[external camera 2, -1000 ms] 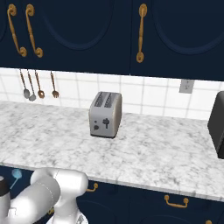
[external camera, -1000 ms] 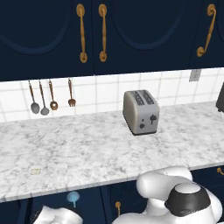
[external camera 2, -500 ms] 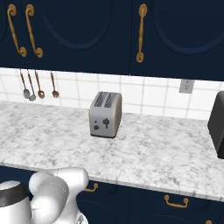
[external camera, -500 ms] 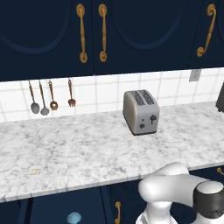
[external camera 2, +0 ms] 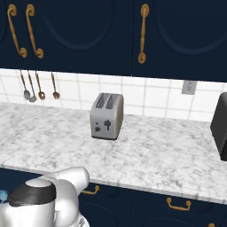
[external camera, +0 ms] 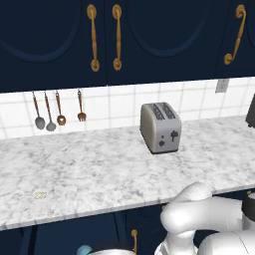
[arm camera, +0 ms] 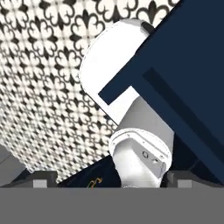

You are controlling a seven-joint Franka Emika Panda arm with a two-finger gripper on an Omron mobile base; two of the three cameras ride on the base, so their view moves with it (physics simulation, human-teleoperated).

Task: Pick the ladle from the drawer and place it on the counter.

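Below the front edge of the surface [external camera: 99, 174], at the bottom of the left base view, a small light-blue rounded shape shows against the navy cabinetry: it looks like the bowl of the ladle [external camera: 83, 249]. The handle is cut off by the frame, and I cannot tell whether it lies in the drawer. The same pale blue peeks in at the left edge of the right base view, level with the lower fronts. A brass handle [external camera: 133, 237] sits just right of it on a navy front.

On the marbled surface a silver two-slot toaster [external camera: 160, 127] stands upright near the tiled wall, and a tiny pale scrap [external camera: 41, 195] lies well apart from it toward the front left. Two grey spoons [external camera: 44, 112], a wooden spoon [external camera: 60, 108] and a wooden fork [external camera: 80, 106] hang on the tiles. A black appliance [external camera 2: 220, 128] stands at the far right of the surface.

From the hand view, the end effector [arm camera: 111, 180] points down past a navy cabinet panel [arm camera: 188, 61] toward a black-and-white patterned floor [arm camera: 39, 74]; its fingertips [arm camera: 43, 178] are spread wide, with nothing pinched between them.
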